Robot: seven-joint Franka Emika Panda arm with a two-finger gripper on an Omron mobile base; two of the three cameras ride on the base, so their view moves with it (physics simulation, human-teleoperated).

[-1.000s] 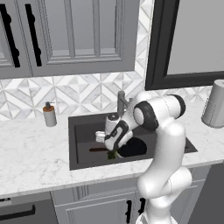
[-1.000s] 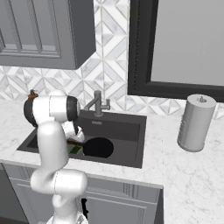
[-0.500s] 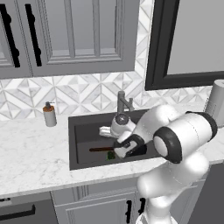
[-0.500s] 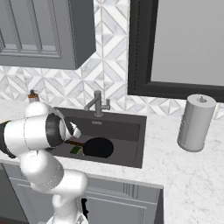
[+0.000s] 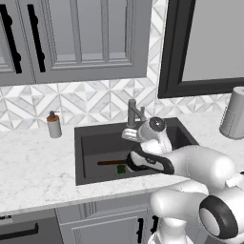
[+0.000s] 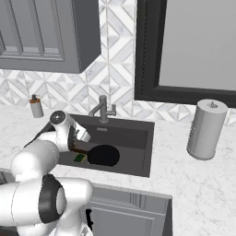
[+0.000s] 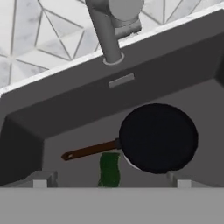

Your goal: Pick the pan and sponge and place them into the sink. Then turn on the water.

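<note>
1. In the left base view, the soap bottle [image 5: 54,125] with its orange pump stands on the white marble counter [image 5: 33,167], well to the left of the sink [image 5: 90,152].
2. The sink is a dark grey rectangular basin; in that view the arm covers most of its right half.
3. The pan [image 7: 158,137], round, flat and black, lies on the sink floor, and its thin reddish-brown handle [image 7: 89,150] points left in the hand view.
4. In the left base view the handle shows, while the pan's disc is hidden behind the arm.
5. The sponge [image 7: 109,169] lies just beside the handle, near the pan's rim; it looks green here, and its near end is cut off at the bottom of the hand view. A yellow layer shows in the right base view [image 6: 80,158].
6. The gripper [image 5: 129,135] hangs above the sink, near the faucet [image 7: 109,30]. Its fingers are hard to make out in both base views; in the hand view the two tips stand far apart with nothing between them.
7. The faucet's top is cut off in the hand view.
8. The paper towel roll [image 6: 207,129] stands upright on the counter, right of the sink.
</note>
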